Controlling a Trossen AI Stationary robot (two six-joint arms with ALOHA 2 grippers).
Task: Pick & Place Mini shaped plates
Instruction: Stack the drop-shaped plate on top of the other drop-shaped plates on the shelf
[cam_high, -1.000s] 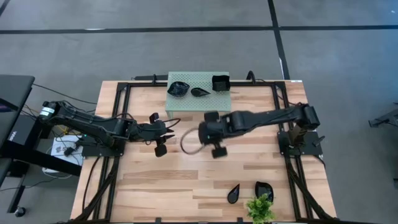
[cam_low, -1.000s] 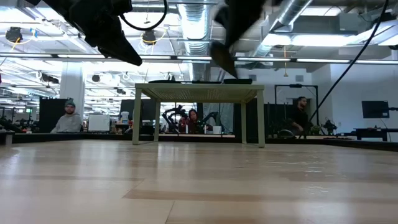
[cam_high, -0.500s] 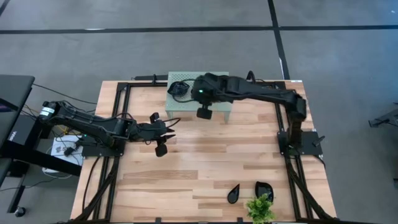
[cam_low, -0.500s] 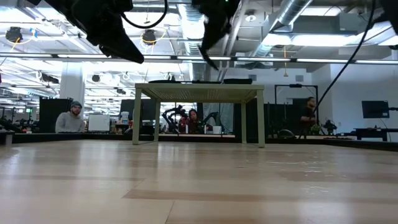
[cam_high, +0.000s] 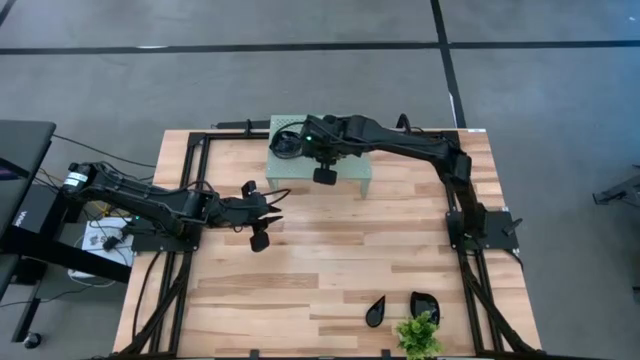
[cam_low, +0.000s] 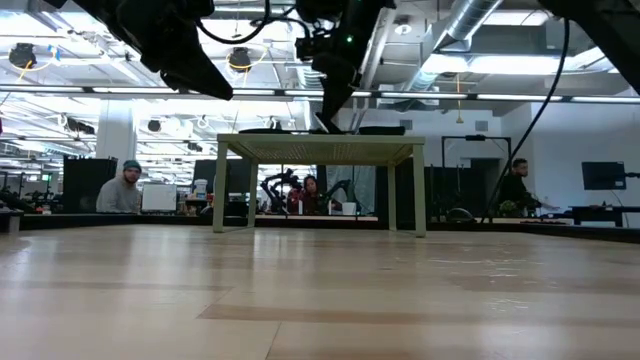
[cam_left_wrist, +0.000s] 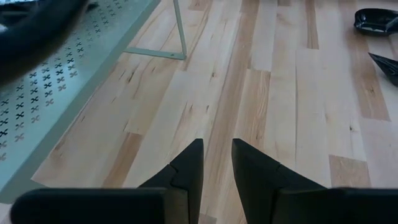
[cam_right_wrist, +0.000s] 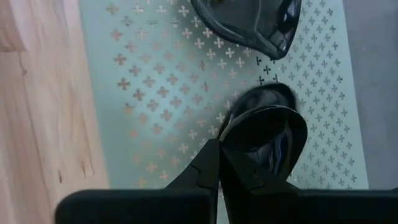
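Note:
My right gripper (cam_high: 320, 150) (cam_right_wrist: 219, 146) reaches over the pale green perforated stand (cam_high: 355, 178) at the table's far edge and is shut on a small glossy black plate (cam_right_wrist: 267, 137). In the low view it (cam_low: 333, 105) points down just above the stand's top (cam_low: 320, 137). A bigger wavy black plate (cam_right_wrist: 249, 22) (cam_high: 284, 145) lies flat on the stand beside it. A teardrop plate (cam_high: 376, 311) and a rounded plate (cam_high: 424, 307) lie on the table near its near right corner. My left gripper (cam_high: 270, 212) (cam_left_wrist: 216, 149) hovers open over bare wood, left of the middle. My right gripper pinches the small black plate by its rim (cam_right_wrist: 229, 134), on the side toward the wrist, coming from above and pointing down. The plate is over the stand's perforated top. Whether it rests on the stand or is still clear of it, I cannot tell.
A small green plant (cam_high: 418, 335) stands at the near edge beside the two plates. The stand's thin legs (cam_left_wrist: 179, 28) rise from the wood ahead of my left gripper. Black frame rails (cam_high: 200, 170) run along the table's sides. People sit in the room beyond.
My right arm has swung from the middle of the table toward the far edge and now reaches over the green stand, carrying the plate with it. My left arm has kept still.

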